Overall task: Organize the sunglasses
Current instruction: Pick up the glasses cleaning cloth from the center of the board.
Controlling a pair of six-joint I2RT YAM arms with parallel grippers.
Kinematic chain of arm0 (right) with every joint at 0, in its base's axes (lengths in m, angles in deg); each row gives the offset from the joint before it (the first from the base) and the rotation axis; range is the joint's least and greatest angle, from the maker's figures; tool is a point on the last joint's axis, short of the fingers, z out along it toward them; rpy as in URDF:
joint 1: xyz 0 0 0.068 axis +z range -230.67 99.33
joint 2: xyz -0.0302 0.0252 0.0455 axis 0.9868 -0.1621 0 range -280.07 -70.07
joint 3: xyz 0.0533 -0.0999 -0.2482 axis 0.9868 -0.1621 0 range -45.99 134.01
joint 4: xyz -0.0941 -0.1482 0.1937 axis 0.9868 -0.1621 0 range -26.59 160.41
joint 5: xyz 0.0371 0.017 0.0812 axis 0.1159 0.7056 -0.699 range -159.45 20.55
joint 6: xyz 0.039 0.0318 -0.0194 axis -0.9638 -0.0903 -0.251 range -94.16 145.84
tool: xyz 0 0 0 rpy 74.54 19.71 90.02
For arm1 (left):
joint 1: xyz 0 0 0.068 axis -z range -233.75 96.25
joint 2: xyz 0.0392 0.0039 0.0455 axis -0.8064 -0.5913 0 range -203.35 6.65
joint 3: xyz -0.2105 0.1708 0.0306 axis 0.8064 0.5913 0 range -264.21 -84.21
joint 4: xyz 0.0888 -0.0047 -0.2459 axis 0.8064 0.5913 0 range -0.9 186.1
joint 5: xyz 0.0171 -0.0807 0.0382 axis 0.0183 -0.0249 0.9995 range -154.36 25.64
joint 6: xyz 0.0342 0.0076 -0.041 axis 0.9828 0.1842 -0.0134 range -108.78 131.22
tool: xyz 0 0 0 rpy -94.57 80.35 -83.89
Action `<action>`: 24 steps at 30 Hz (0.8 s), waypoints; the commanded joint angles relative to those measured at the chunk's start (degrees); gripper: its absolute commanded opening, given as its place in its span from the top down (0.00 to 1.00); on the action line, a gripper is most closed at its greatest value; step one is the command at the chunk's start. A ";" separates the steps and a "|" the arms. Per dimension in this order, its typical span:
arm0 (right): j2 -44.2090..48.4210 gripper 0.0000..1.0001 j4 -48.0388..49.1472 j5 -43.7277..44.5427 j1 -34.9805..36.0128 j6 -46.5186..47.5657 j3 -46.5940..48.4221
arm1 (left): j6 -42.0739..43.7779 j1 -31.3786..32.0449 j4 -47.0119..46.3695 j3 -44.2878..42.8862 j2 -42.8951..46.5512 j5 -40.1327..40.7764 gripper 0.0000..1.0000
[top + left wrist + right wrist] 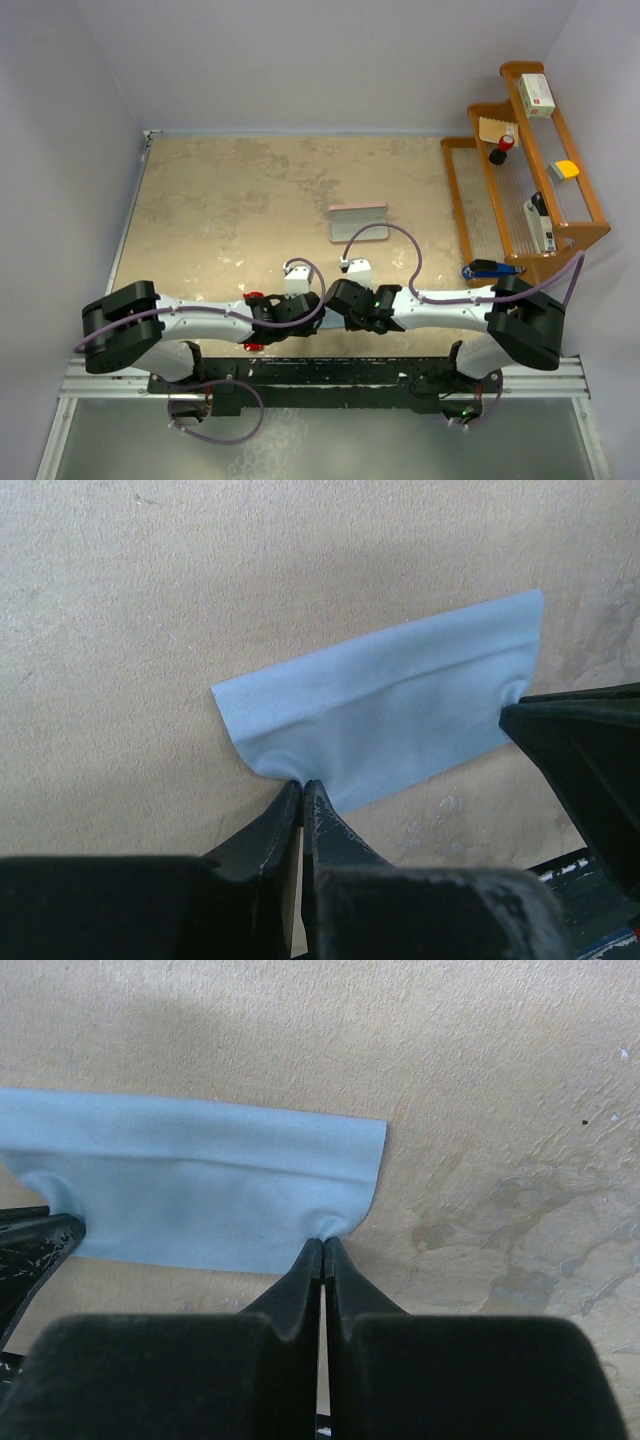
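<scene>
Both the left gripper [302, 788] and right gripper [323, 1245] were clamped on the blue cloth [390, 720], while the left arm [200, 318] hid most of the sunglasses [253, 297] on the mottled beige table [220, 200].

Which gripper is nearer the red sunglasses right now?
Left. The left gripper pinches one corner of the blue cloth, with the sunglasses peeking out from under its arm. The right gripper pinches the cloth's opposite corner, farther from them.
</scene>
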 commanded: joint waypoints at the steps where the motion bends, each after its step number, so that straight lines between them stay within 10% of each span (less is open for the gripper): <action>1: -1.29 1.00 -0.17 -0.22 1.43 -1.62 0.39 | -0.12 -0.54 -2.68 -0.67 0.40 0.25 1.00; 24: 7.85 1.00 1.01 -0.55 -3.63 1.15 1.82 | 6.20 -6.90 -1.42 -11.33 -3.47 -3.02 1.00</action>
